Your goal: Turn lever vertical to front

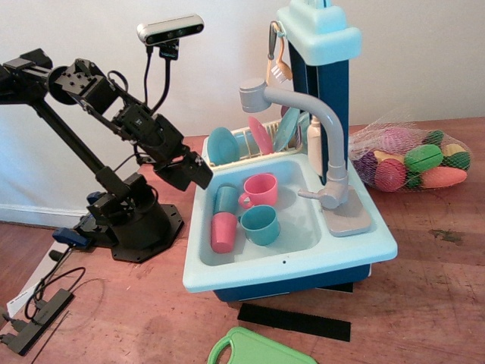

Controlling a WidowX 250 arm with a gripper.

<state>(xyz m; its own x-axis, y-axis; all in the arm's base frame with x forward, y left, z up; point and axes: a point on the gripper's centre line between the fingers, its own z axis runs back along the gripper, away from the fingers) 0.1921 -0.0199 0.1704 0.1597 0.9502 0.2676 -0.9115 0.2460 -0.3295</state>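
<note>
The lever (312, 195) is a thin grey bar on a round grey hub (331, 199) at the foot of the tall spout. It lies flat and points left over the basin. My gripper (195, 171) hangs in the air left of the light-blue toy sink (303, 262), just outside its left rim. It is far from the lever and holds nothing. Its fingers show as one dark mass, so I cannot tell whether they are open or shut.
The basin holds a pink cup (260, 189), a teal cup (261, 224), and a blue (226, 199) and a pink tumbler (223, 231). A dish rack with plates (250, 140) stands behind. A net bag of toy food (409, 161) lies at the right. A green board (254, 349) lies in front.
</note>
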